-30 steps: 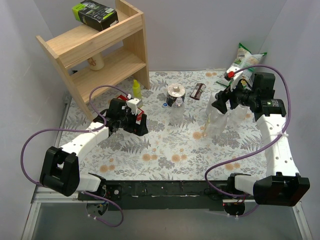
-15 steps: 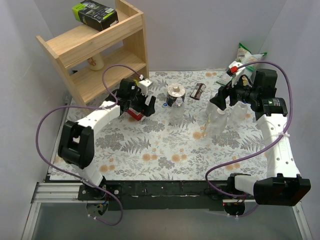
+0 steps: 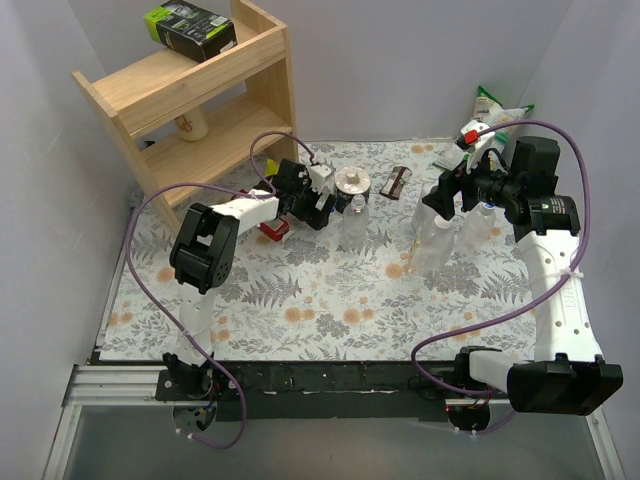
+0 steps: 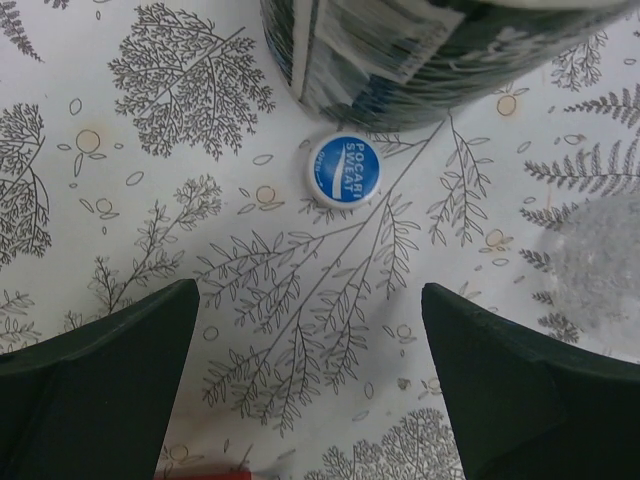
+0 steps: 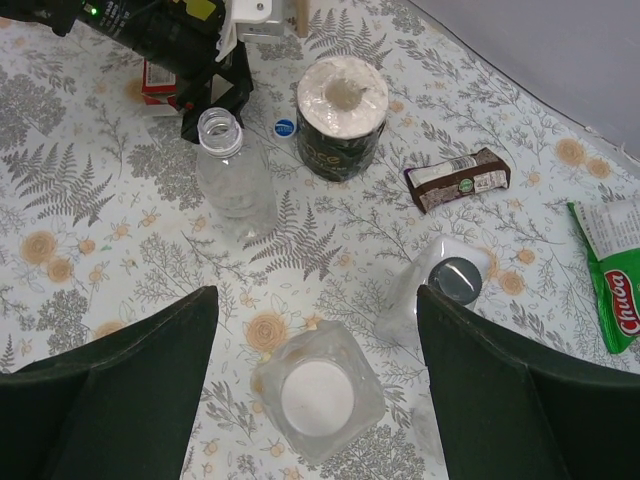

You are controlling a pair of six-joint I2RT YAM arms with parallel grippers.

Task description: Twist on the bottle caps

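Observation:
A blue bottle cap (image 4: 345,168) lies flat on the floral mat beside a dark can (image 4: 440,50). It also shows in the top view (image 3: 330,210) and in the right wrist view (image 5: 285,127). My left gripper (image 4: 315,400) is open and empty, just short of the cap; it also shows in the top view (image 3: 322,205). A clear bottle (image 5: 238,185) stands upright with an open neck (image 3: 355,222). My right gripper (image 5: 318,400) is open and hovers over a square clear bottle (image 5: 345,440) that has a white cap (image 5: 318,397) on top; it also shows in the top view (image 3: 440,205).
A pale container with a dark grey cap (image 5: 458,280) stands beside the square bottle. A snack bar (image 5: 457,180), a green chip bag (image 5: 610,280) and a red box (image 5: 158,80) lie on the mat. A wooden shelf (image 3: 190,100) stands at the back left.
My left arm has swung from the left middle of the mat to the right, up to the blue cap by the can. My right gripper has barely moved.

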